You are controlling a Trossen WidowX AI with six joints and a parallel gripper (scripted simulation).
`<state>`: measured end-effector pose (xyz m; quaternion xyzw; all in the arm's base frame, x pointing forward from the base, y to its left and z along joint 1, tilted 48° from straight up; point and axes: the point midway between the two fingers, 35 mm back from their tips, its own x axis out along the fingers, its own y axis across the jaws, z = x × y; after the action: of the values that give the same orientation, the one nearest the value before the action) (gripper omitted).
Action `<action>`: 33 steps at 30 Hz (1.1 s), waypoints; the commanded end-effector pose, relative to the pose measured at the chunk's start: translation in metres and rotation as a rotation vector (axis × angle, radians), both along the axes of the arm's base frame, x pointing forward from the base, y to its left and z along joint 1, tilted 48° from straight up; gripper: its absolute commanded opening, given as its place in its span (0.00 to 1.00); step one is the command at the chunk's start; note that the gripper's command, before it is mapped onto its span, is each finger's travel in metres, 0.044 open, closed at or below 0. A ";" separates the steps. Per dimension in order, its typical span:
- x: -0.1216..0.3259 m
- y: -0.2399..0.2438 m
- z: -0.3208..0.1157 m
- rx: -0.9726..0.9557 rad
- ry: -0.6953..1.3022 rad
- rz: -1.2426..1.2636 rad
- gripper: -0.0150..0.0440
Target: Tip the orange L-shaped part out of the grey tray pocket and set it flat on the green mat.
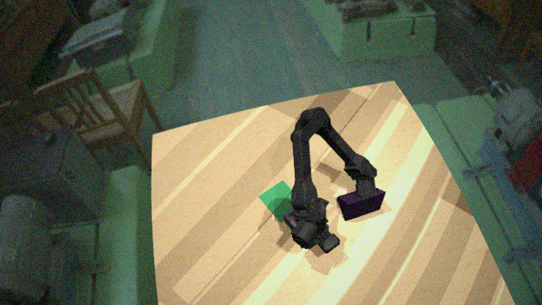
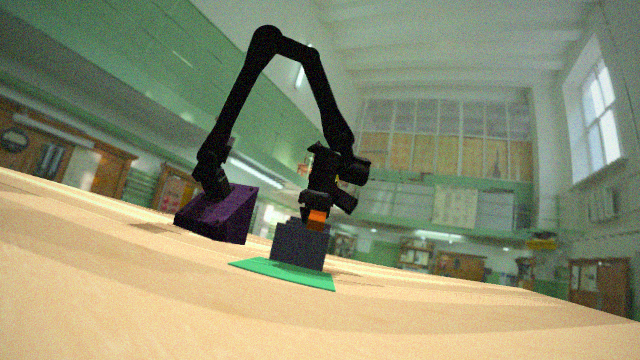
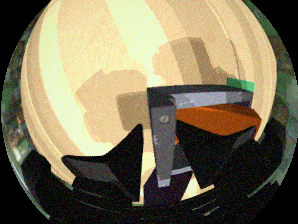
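Observation:
The orange part is tilted in the grey tray, with its far end raised above the rim on the mat's side. Its L-shaped end is mostly hidden behind a finger in the wrist view. My gripper is partly open and low at the tray, with nothing pinched. In the wrist view one finger is left of the tray's near wall and the other is over the part; contact cannot be told. The green mat lies flat beside the tray, with nothing on it.
The purple block under the arm's base stands on the wooden table. In the top view the arm's wrist hides most of the tray. The tray walls stand well above the mat.

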<state>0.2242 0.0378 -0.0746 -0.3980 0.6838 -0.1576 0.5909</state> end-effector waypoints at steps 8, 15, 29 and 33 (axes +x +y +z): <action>0.000 -0.004 -0.001 -0.007 0.001 0.002 0.56; 0.000 0.000 -0.001 0.002 -0.001 0.003 0.56; -0.005 0.015 0.000 -0.005 0.001 0.002 0.56; -0.002 0.026 0.011 -0.003 0.001 0.002 0.56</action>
<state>0.2193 0.0520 -0.0719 -0.4034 0.6844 -0.1593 0.5860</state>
